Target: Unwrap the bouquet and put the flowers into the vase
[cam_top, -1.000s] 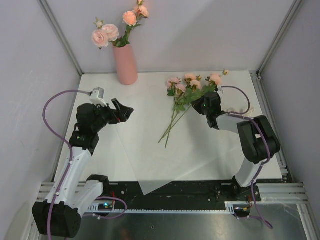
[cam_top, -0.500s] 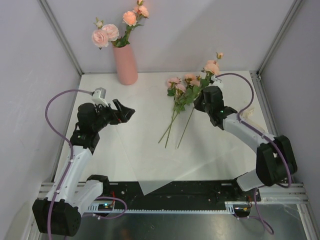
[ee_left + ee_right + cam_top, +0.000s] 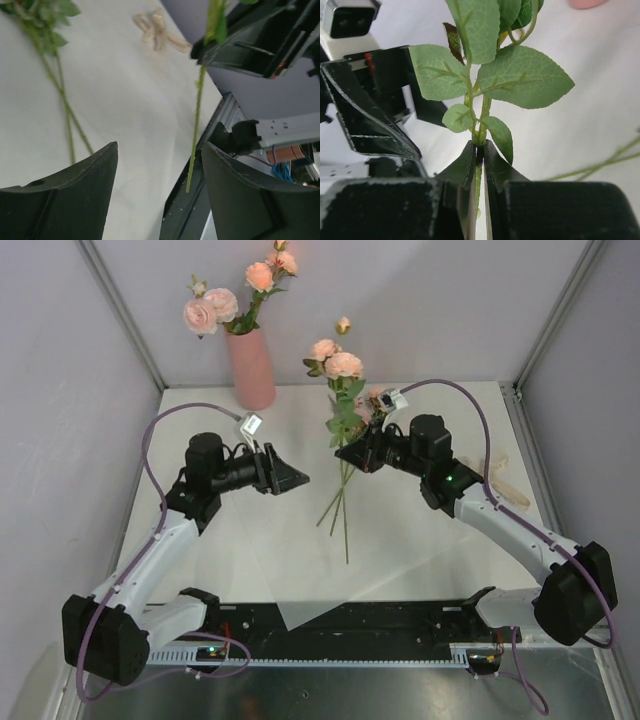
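Note:
The salmon-pink vase (image 3: 250,368) stands at the back left with several roses in it. My right gripper (image 3: 346,453) (image 3: 479,148) is shut on the stem of one of the flowers (image 3: 336,360), which it holds upright above the table. The stem's lower end (image 3: 196,125) hangs free. Level with that stem, my left gripper (image 3: 298,478) (image 3: 159,146) is open and points right. The stem's tip shows between its fingers (image 3: 75,195), touching neither. Two more flowers (image 3: 340,498) (image 3: 59,95) lie on the table below. No wrapped bouquet is in view.
The unfolded translucent paper (image 3: 300,580) lies flat across the table's middle, reaching over the front edge. The cream ribbon (image 3: 500,480) (image 3: 157,32) lies at the right side. Grey walls and metal frame posts close in the table on three sides.
My right gripper has lifted one rose off the table and carried it left, turning it upright. My left arm has swung right toward the hanging stem, and its jaws have narrowed somewhat.

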Controlling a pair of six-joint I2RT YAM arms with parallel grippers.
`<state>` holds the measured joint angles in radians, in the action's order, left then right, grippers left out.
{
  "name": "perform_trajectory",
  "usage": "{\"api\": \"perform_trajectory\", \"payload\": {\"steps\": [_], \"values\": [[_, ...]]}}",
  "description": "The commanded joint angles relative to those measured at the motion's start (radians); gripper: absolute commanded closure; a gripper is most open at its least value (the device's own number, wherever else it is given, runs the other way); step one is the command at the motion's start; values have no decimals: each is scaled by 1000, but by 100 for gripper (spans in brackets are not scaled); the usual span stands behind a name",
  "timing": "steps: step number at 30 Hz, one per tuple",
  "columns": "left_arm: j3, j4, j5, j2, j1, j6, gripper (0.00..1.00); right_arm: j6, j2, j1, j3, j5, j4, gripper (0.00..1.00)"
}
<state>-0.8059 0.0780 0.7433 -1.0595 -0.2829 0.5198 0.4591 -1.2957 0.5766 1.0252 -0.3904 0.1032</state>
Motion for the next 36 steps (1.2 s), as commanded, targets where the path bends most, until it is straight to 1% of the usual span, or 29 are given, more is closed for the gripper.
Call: {"api": "perform_trajectory", "payload": {"steps": [1, 7, 11, 14, 17, 21, 26, 32, 34, 36], "values": [[-53, -108, 44, 50, -62, 33, 28, 64, 20, 45, 3, -108, 157, 100], [-25, -190, -19, 82, -119, 71, 30, 131, -6, 97, -17, -105, 264, 100], [-12, -228, -28, 71, -144, 96, 35, 166, -23, 119, -22, -100, 312, 100], [-10, -253, -30, 64, -155, 113, 43, 179, -31, 133, -25, -92, 329, 100], [-9, -273, -30, 61, -161, 129, 48, 187, -35, 143, -26, -89, 339, 100], [-3, -286, -32, 51, -167, 138, 58, 182, -43, 147, -29, -86, 345, 100], [3, -289, -30, 29, -172, 147, 60, 187, -46, 148, -34, -84, 359, 100], [-5, -296, -14, 13, -175, 153, 71, 190, -44, 148, -36, -86, 371, 100], [-7, -298, -7, 8, -176, 153, 79, 189, -43, 148, -35, -86, 372, 100], [-7, -301, -1, 3, -176, 154, 92, 189, -42, 149, -35, -88, 372, 100]]}}
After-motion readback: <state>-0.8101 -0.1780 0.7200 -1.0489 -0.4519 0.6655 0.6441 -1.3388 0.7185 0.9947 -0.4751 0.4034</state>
